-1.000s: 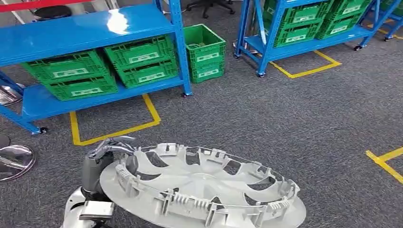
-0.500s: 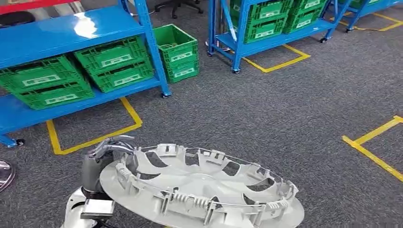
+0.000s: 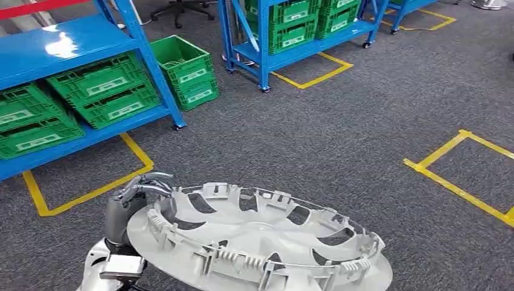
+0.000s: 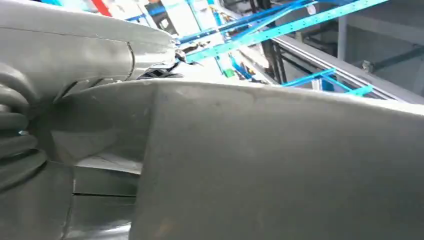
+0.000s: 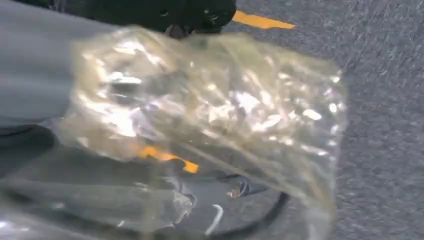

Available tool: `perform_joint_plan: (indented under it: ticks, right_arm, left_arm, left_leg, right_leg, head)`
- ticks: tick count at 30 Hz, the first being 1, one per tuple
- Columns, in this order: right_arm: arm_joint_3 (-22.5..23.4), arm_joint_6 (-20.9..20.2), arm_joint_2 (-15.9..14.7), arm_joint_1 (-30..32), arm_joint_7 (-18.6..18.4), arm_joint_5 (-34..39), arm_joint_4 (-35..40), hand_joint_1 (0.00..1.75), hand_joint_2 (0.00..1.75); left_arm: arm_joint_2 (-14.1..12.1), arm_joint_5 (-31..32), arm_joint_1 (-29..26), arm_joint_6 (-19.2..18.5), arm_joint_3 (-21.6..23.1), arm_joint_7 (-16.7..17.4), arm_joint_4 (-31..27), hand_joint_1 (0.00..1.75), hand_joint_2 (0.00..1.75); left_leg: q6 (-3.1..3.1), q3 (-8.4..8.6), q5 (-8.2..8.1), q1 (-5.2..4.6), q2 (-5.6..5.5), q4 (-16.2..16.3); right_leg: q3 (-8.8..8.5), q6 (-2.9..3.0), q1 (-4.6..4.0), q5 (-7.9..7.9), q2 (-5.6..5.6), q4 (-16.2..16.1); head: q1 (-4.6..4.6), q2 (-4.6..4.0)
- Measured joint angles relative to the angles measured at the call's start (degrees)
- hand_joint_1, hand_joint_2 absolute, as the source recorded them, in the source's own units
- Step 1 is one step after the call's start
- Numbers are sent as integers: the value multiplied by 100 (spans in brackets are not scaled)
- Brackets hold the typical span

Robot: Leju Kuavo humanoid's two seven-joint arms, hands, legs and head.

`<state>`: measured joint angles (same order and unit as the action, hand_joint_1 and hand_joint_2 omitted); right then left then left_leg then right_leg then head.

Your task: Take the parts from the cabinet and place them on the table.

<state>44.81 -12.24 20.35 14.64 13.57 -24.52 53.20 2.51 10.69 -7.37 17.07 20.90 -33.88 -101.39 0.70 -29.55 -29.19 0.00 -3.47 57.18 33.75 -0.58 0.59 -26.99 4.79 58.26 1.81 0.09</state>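
A large grey plastic wheel cover (image 3: 254,242) hangs low in the head view, lying almost flat with its ribbed inner side up. My left hand (image 3: 130,203) grips its rim at the left edge, fingers curled over the top. In the left wrist view the same cover (image 4: 280,165) runs close along the grey left hand (image 4: 60,55). In the right wrist view a crumpled clear plastic bag (image 5: 215,100) sits against my right hand (image 5: 35,75), which holds it above the carpet; its fingers are hidden behind the bag.
A blue shelf rack (image 3: 66,42) with green crates (image 3: 100,88) stands at the far left. Two stacked green crates sit on the floor beside it. A second blue rack (image 3: 291,30) is farther back. Yellow tape lines (image 3: 460,176) mark the grey carpet.
The whole picture has shifted left, so the camera has turned right. The racks and crates slide toward the left edge. The wheel cover and left hand keep their place in the picture.
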Motion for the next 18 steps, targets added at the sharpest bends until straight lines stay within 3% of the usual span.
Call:
perform_joint_plan:
  ticks: [2,3,4,5,7,8,9,10,12,13,14,15,18]
  right_arm:
    - [37,-7,7,9,2,-20,-24,0,0]
    - [54,-2,7,5,2,-26,-30,0,0]
    - [68,4,7,10,9,-31,-35,0,0]
    - [79,4,7,-4,7,-33,-39,0,0]
    - [85,2,7,-38,7,-41,-52,0,0]
    - [85,2,7,-40,7,-44,-57,0,0]
    - [87,2,7,-34,7,-44,-61,0,0]
    - [92,2,7,-28,7,-46,-68,0,0]
    - [100,2,7,-28,7,-46,-74,0,0]
    - [105,2,7,-41,7,-46,-76,0,0]
    - [105,-2,7,-50,9,-48,-87,0,0]
    - [105,-7,7,-57,13,-50,-87,0,0]
    - [125,-7,7,-39,13,-50,-101,0,0]
  left_arm:
    - [4,0,-1,-2,2,0,0,175,175]
    - [4,0,1,-2,2,-5,0,175,175]
    - [9,0,3,-4,2,-6,0,175,175]
    - [11,-4,4,-4,7,-9,0,175,175]
    - [9,-26,-7,-7,0,-9,0,175,175]
    - [4,-26,-8,-7,-2,-9,2,175,175]
    - [4,-26,-14,-7,0,-9,4,175,175]
    - [4,-26,-14,-7,0,-9,4,175,175]
    - [7,-29,-7,-9,0,-9,4,175,175]
    - [9,-28,-7,-9,2,-9,4,175,175]
    - [7,-28,-4,-9,0,-7,4,175,175]
    - [4,-24,-1,-11,2,-7,4,175,175]
    - [4,-26,4,-17,4,-7,4,175,175]
  left_leg:
    - [12,-17,32,-8,73,-22]
    - [34,7,96,66,157,-119]
    - [49,11,111,50,213,-131]
    - [74,-4,119,48,265,-130]
    - [78,-20,123,29,405,-127]
    - [77,-27,124,27,473,-124]
    - [76,-27,125,25,534,-123]
    - [74,-26,124,25,581,-123]
    - [47,-13,111,28,666,-104]
    - [12,-10,94,21,706,-81]
    - [-29,-25,77,-28,728,-57]
    - [-52,-31,89,-28,737,-50]
    - [-98,-16,83,-21,810,-44]
  right_leg:
    - [26,-85,15,55,81,-45]
    - [69,-101,17,27,71,-3]
    - [152,-123,-13,-111,-182,143]
    - [303,-149,-5,-329,-312,464]
    - [686,-188,10,-745,-426,1350]
    - [817,-207,11,-842,-440,1670]
    - [807,-218,13,-793,-452,1699]
    - [673,-224,16,-648,-464,1495]
    - [25,-213,17,-166,-565,390]
    - [-202,-207,10,-189,-718,-62]
    - [-252,-135,-12,-183,-728,-82]
    - [-237,-83,-10,-169,-657,-68]
    - [-209,-12,-4,-149,-573,-67]
  head:
    - [-5,0]
    - [-9,0]
    - [-37,0]
    - [-68,0]
    - [-59,0]
    - [-66,0]
    - [-63,0]
    - [-63,0]
    - [-64,0]
    - [-61,0]
    - [-61,0]
    - [-44,0]
    - [-55,0]
